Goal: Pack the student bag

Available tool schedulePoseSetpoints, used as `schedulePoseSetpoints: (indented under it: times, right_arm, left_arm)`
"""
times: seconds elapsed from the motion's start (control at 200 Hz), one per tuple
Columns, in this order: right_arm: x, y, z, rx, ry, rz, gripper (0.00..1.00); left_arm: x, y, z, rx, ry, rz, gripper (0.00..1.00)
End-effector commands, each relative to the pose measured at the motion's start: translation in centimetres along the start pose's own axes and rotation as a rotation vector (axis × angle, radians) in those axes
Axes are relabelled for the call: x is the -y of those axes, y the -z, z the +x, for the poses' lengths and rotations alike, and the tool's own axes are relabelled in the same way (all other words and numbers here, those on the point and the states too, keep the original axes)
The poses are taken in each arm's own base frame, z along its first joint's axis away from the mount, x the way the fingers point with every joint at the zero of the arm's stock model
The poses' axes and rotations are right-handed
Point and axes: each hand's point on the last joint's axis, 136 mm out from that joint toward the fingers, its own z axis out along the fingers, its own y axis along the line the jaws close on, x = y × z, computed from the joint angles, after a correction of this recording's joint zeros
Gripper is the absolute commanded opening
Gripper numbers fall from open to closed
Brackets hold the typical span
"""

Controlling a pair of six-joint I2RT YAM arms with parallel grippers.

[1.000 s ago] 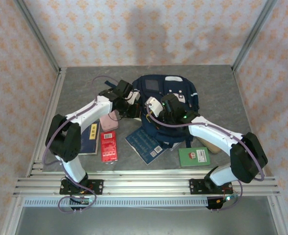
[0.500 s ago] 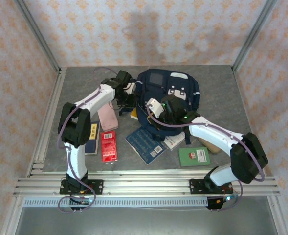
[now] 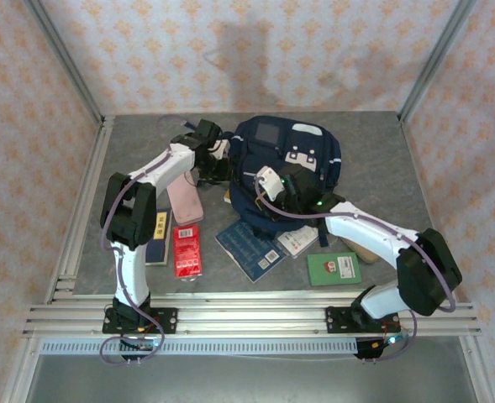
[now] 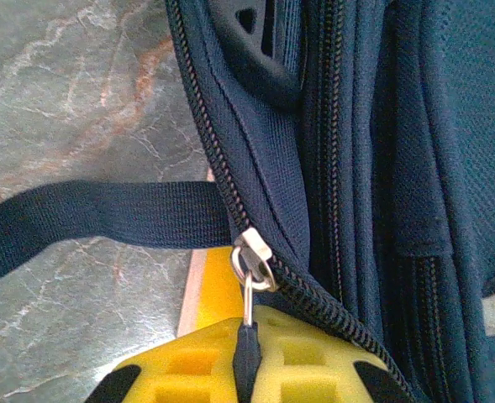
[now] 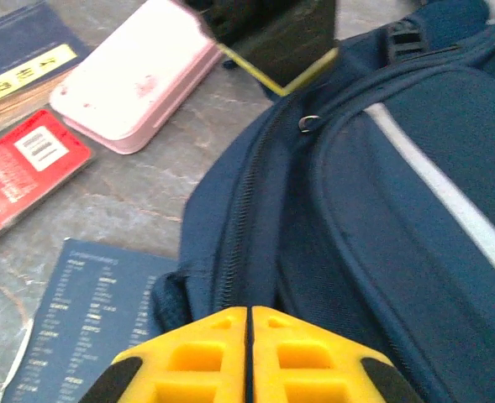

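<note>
**Item: the student bag** (image 3: 293, 164). Navy fabric backpack lying against the middle of the desk's far edge, front patches up. The zip is open on one side of the slider (image 4: 253, 260) and meshed on the other. The slider sits on the bag's left side, where a dark strap (image 4: 104, 217) meets the bag and trails out over the desk (image 3: 129, 151).

**Left end effector** (image 4: 247, 340). Closed on the zipper pull (image 4: 246, 365), with the black tab pinched between the yellow fingers.

**Right end effector** (image 5: 249, 323). Fingers pressed together at the bag's near side, over the zip seam. Whether any fabric is caught between them cannot be told.

**Unpacked stock, toward the near edge.** Pink case (image 3: 186, 201), red booklet (image 3: 186, 250), blue book (image 3: 249, 248), green book (image 3: 333, 269). None of these is in the bag.

**Hazards, as judged:**
- Tab slips out. The pinch is on a small, narrow tab, and a pull off the line of the teeth would likely strip it from the fingers.
- Slider jams. The teeth curve here, and slack fabric could fold into the slider.
- Bag travels instead of the zip. If the right end effector holds nothing, the soft bag probably slides with the pull and shoves the pink case nearby.
- Strap snags. It joins right beside the slider and may drag into the teeth.
- Opening too small. Books would then catch on the lip.
</note>
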Motion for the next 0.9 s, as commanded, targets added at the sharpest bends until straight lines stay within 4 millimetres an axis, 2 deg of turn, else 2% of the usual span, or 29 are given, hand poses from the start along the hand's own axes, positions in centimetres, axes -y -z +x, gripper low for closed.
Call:
schedulePoseSetpoints:
  times: [0.0,0.1,0.15,0.33,0.45,0.535,0.595,0.706,0.771,0.796,0.826,0.896]
  right_arm:
    - [2.2,2.8,-3.0,0.118,-0.086,0.155,0.29]
    - [1.8,4.2,-3.3,0.126,-0.099,0.142,0.52]
    - [1.3,4.7,-3.3,0.119,-0.105,0.119,0.59]
    - [-0.3,5.3,-2.4,0.085,-0.117,0.045,0.71]
    - [-0.8,4.5,-0.8,-0.019,-0.122,0.022,0.76]
    - [-1.2,3.8,0.2,-0.073,-0.119,0.005,0.88]
    - [-1.3,3.4,0.7,-0.086,-0.113,0.005,0.91]
    - [-1.1,2.5,1.0,-0.111,-0.106,0.012,0.91]
    - [-0.9,1.8,1.3,-0.141,-0.097,0.018,0.87]
    - [-0.8,1.6,1.4,-0.153,-0.094,0.024,0.82]
    - [-0.6,1.3,1.4,-0.164,-0.090,0.034,0.69]
    - [-0.2,1.1,1.4,-0.172,-0.089,0.052,0.33]
  left_arm:
    - [3.4,3.8,-1.5,0.111,0.023,0.136,0.00]
    - [4.4,5.1,-0.8,0.134,0.052,0.171,0.00]
    - [4.9,5.6,-0.3,0.142,0.061,0.192,0.00]
    - [7.2,6.6,2.0,0.155,0.058,0.227,0.00]
    - [8.6,7.4,3.3,0.160,0.042,0.239,0.00]
    - [9.2,7.9,3.8,0.163,0.030,0.246,0.00]
    - [9.4,8.2,4.0,0.165,0.026,0.250,0.00]
    - [9.7,8.4,4.3,0.159,0.019,0.254,0.00]
    - [9.9,8.4,4.5,0.154,0.017,0.258,0.00]
    - [9.9,8.4,4.6,0.153,0.013,0.258,0.00]
    - [9.9,8.4,4.6,0.153,0.005,0.254,0.00]
    - [9.5,8.5,4.7,0.146,-0.018,0.222,0.00]
